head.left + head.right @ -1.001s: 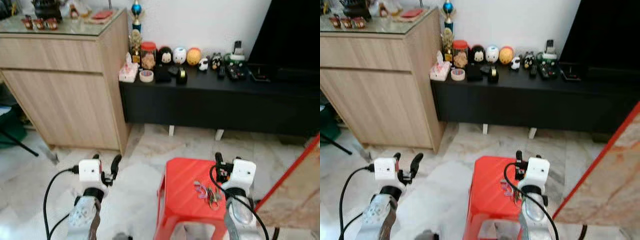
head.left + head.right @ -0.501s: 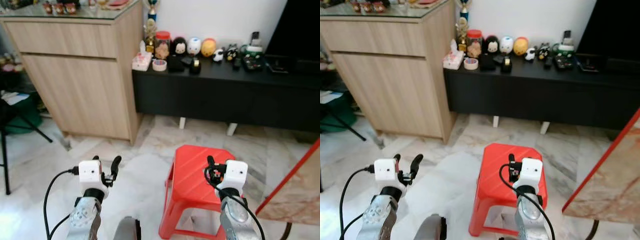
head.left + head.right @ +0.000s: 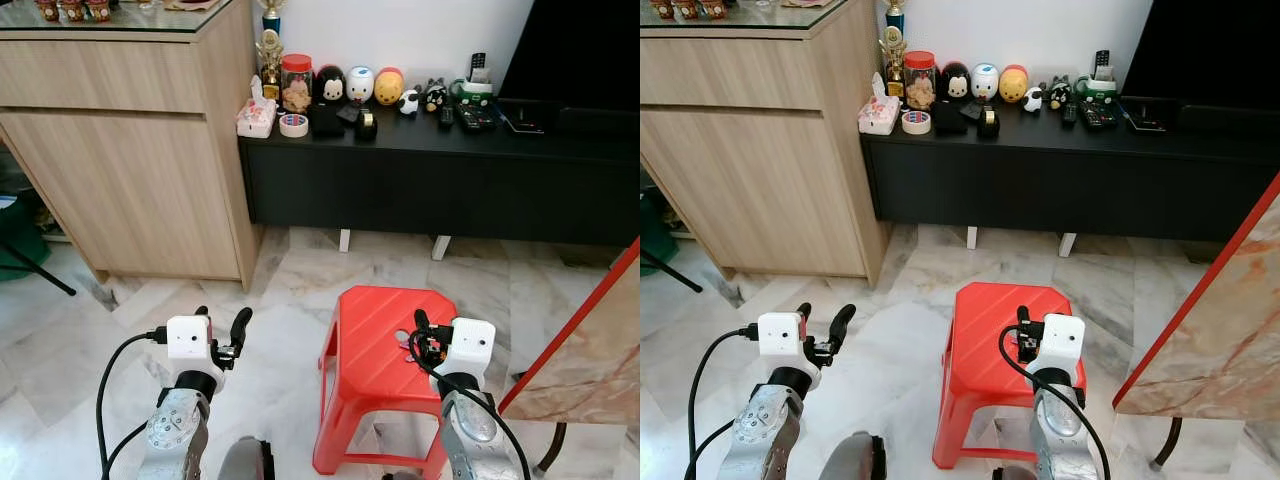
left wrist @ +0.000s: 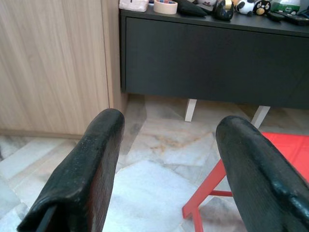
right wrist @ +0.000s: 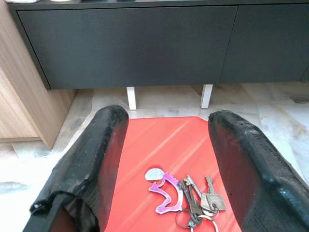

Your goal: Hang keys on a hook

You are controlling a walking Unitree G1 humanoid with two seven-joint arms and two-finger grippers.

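Right gripper (image 5: 164,159): fingers spread wide, empty, poised above stool.
Keys (image 5: 190,195): flat on stool, between and below right fingers, untouched; purple fob attached.
Stool (image 3: 375,325): red, under right gripper.
Left gripper (image 4: 166,159): spread wide, empty, over floor beside stool.
Cabinet (image 3: 430,170): black, low, beyond both grippers.

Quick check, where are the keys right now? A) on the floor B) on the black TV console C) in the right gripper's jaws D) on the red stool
D: the right wrist view shows the keys lying on the red stool, between the open jaws of the right gripper, ungrasped.
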